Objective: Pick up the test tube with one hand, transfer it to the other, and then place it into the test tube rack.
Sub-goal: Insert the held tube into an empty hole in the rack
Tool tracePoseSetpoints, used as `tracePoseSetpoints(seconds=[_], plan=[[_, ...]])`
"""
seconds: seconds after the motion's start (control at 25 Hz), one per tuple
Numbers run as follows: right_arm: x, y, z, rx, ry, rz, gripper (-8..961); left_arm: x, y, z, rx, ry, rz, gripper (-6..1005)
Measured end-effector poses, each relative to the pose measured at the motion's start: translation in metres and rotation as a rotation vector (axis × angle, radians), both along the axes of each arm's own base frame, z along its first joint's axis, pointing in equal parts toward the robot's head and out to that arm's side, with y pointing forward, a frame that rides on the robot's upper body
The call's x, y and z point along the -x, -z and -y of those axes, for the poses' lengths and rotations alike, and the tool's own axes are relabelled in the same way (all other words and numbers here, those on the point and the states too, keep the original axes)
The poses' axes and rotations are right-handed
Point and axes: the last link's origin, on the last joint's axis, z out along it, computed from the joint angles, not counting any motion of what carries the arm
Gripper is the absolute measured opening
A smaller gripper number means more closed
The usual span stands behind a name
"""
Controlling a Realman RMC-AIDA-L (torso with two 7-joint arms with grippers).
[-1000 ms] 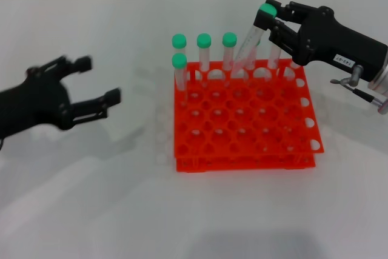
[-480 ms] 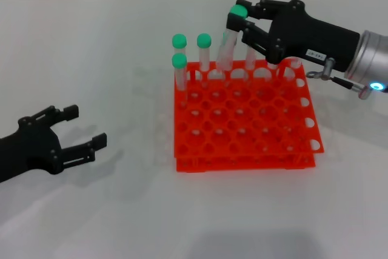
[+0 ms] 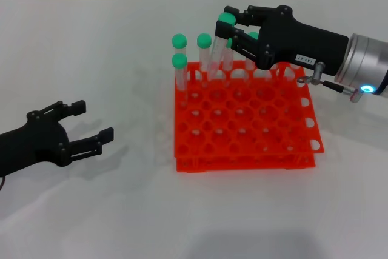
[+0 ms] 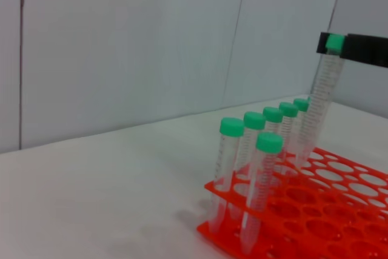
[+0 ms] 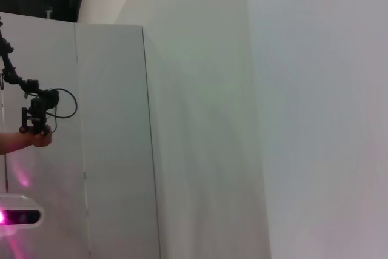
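I have the right gripper (image 3: pixel 233 28) over the far row of the orange rack (image 3: pixel 245 116), its fingers clamped on the green cap end of the test tube (image 3: pixel 219 47). The tube hangs tilted, its lower end down among the far-row holes of the rack, close beside the capped tubes (image 3: pixel 189 59) standing at the rack's far left corner. In the left wrist view the tube (image 4: pixel 316 110) leans noticeably against the upright row.

The left gripper (image 3: pixel 85 128) sits low over the table, well to the left of the rack, fingers spread wide and holding nothing.

My worry is that tilt. If I lower now, I judge the tip could catch a hole's rim rather than drop through, or the tube could knock the neighbouring tubes. Letting go while it leans could leave it jammed crooked in the rack.
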Motion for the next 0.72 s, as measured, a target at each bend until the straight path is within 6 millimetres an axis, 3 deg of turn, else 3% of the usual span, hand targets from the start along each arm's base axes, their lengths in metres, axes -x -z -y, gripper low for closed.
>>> tracePoseSetpoints(seconds=[0.72], plan=[[0.002,0.014,-0.001,-0.01,0.041,0.004,340,-0.004,0.008,-0.003,0.034,0.021,-0.003,894]])
